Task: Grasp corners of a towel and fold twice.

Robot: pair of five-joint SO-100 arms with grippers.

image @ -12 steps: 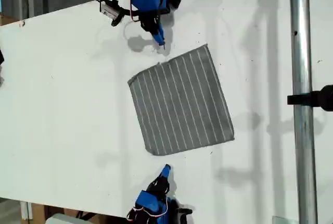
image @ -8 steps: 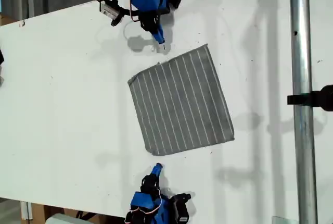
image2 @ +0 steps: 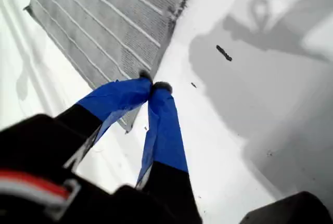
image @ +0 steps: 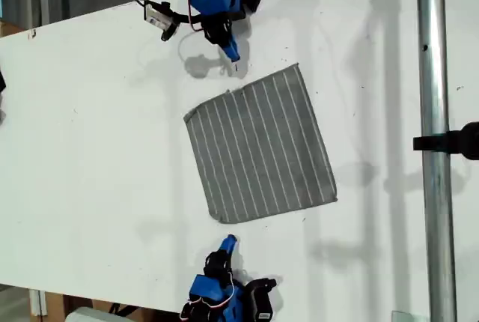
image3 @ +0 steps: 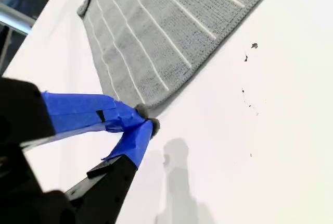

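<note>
Here, the towel (image: 258, 146) lies flat mid-table (image: 90, 127). My first gripper (image: 233, 57) hangs just beyond its edge towards the exterior view's top, tips pinched together on nothing. My second gripper (image: 229, 242) sits near the corner (image: 221, 219) at that view's lower left, jaws likewise closed and empty.

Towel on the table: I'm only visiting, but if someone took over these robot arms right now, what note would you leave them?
My first gripper: shut, holding nothing, tips beside an edge of the towel.
My second gripper: shut, holding nothing, tips at one of the corners.
Towel: spread flat on the white table, unfolded.
Done: nothing yet.
Left: grasp the corners, then both folds.
</note>
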